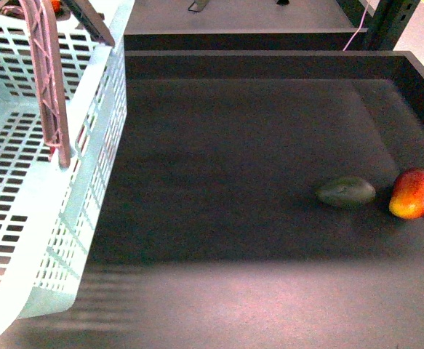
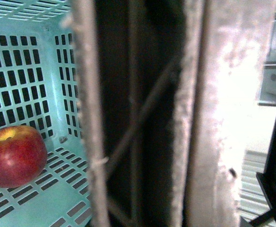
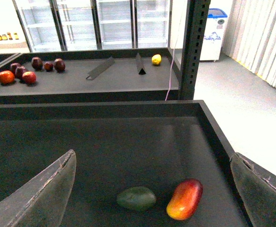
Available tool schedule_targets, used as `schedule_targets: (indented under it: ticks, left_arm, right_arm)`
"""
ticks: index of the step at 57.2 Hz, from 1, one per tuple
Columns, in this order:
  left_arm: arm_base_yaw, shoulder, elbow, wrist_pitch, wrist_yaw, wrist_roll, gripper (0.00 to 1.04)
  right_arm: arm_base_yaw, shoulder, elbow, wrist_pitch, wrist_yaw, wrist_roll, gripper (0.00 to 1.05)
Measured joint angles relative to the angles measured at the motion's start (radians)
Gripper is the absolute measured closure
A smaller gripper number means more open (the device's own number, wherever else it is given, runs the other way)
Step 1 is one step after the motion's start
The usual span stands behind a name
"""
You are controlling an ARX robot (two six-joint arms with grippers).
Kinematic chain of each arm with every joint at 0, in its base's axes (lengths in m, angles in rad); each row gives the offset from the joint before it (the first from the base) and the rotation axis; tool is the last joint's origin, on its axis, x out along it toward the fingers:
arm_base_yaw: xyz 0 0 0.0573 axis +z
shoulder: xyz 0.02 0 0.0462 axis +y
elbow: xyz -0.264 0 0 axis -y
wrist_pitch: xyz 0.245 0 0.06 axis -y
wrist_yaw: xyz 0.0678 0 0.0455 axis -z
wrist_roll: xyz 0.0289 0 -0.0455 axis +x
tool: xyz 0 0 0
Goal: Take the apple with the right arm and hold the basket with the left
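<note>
The apple (image 2: 14, 155) is sitting inside the basket (image 1: 88, 196), resting on its slotted floor close to a slotted wall, its yellowish stem patch facing up. In the front view the basket is occupying the 9 o'clock side, its brown lattice handle (image 1: 48, 80) showing above its inside. Blurred bars are filling the left wrist view right at the lens, so I cannot tell whether the left hand is open or gripping. The right hand (image 3: 152, 156) is hovering over the dark tabletop (image 1: 233, 160), its fingers (image 3: 43, 189) spreading wide and holding nothing. A dull green oval fruit (image 1: 346, 192) and an elongated red-and-yellow fruit (image 1: 413, 193) are lying just beside each other toward 3 o'clock, well apart from the basket
</note>
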Motion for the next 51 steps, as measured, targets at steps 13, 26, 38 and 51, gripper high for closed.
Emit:
schedule_targets:
  ticks: [13,26,38,51]
  left_arm:
    - [0.026,0.140,0.000,0.053,0.023,-0.050,0.91]
    - [0.026,0.274,0.047,0.078,0.043,-0.059,0.91]
    - [0.043,0.327,0.048,0.113,0.039,-0.063,0.91]
    - [0.065,0.346,0.019,0.135,0.037,-0.064,0.91]
  right_arm:
    - [0.000,0.000,0.000,0.000,0.000,0.000,0.09]
    - [0.000,0.000,0.000,0.000,0.000,0.000,0.09]
    - [0.000,0.000,0.000,0.000,0.000,0.000,0.09]
    - [0.000,0.000,0.000,0.000,0.000,0.000,0.09]
